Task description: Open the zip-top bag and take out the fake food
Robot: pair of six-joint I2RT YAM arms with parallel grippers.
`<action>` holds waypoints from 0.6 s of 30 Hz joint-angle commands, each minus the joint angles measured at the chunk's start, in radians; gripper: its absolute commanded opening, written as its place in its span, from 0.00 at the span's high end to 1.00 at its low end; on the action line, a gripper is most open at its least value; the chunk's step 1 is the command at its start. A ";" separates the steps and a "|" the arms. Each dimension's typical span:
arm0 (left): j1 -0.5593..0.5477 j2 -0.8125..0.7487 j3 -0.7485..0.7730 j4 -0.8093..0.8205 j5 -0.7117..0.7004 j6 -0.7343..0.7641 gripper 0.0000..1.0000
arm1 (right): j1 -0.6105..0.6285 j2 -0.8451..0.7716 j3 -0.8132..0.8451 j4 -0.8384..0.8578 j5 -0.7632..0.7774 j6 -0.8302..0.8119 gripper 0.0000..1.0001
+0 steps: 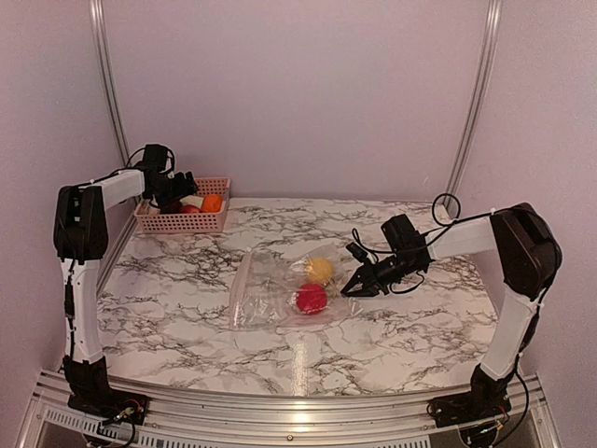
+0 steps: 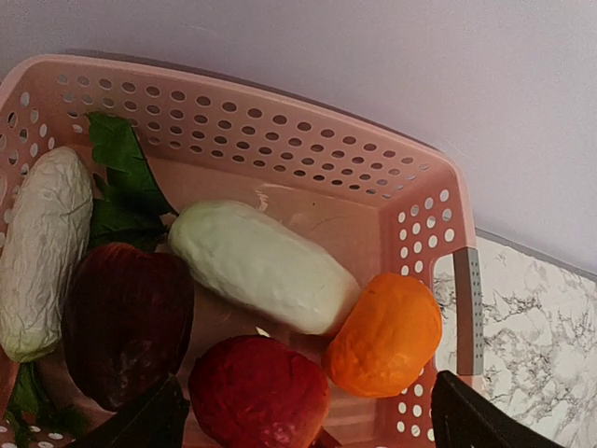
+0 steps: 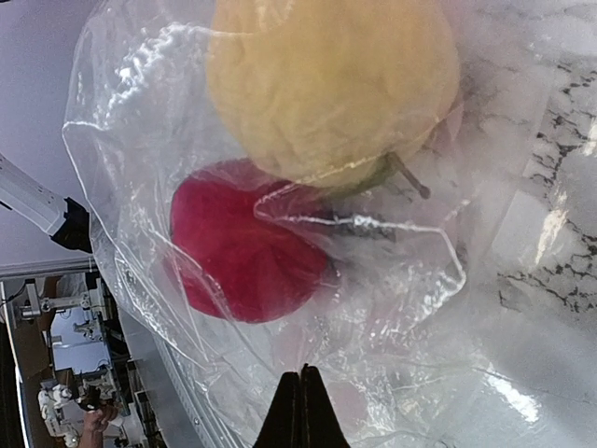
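The zip-top bag (image 1: 266, 294) lies crumpled mid-table with two fake food pieces inside, a yellow fruit (image 1: 320, 270) and a red one (image 1: 311, 299). My right gripper (image 1: 353, 289) is at the bag's right edge. In the right wrist view it (image 3: 301, 373) is shut, the bag's plastic (image 3: 420, 308) pinched at its tips, with the yellow fruit (image 3: 326, 84) and red fruit (image 3: 242, 238) beyond. My left gripper (image 2: 308, 420) hangs open over the pink basket (image 2: 280, 121); a red fruit (image 2: 256, 392) lies loose between its fingers.
The basket (image 1: 182, 222) stands at the back left corner against the wall. It also holds an orange fruit (image 2: 384, 334), a pale white vegetable (image 2: 261, 266), a dark purple piece (image 2: 126, 322) and a whitish leafy vegetable (image 2: 42, 247). Walls enclose the table's back and sides.
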 commanded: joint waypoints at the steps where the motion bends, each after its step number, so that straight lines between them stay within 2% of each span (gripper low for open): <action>1: 0.006 -0.018 0.026 -0.050 -0.006 0.016 0.05 | -0.005 -0.024 0.027 -0.019 0.018 0.001 1.00; 5: 0.002 -0.121 -0.058 -0.006 0.088 0.025 0.06 | -0.005 -0.025 0.027 -0.021 0.022 -0.007 1.00; 11: -0.005 -0.381 -0.409 0.063 0.230 0.061 0.14 | -0.005 -0.023 0.018 -0.012 0.025 -0.014 1.00; 15: -0.012 -0.559 -0.695 0.139 0.356 0.026 0.27 | -0.005 -0.014 0.006 -0.002 0.028 -0.014 1.00; 18: -0.046 -0.662 -0.881 0.195 0.401 0.009 0.42 | -0.005 0.008 0.000 -0.006 0.037 -0.020 1.00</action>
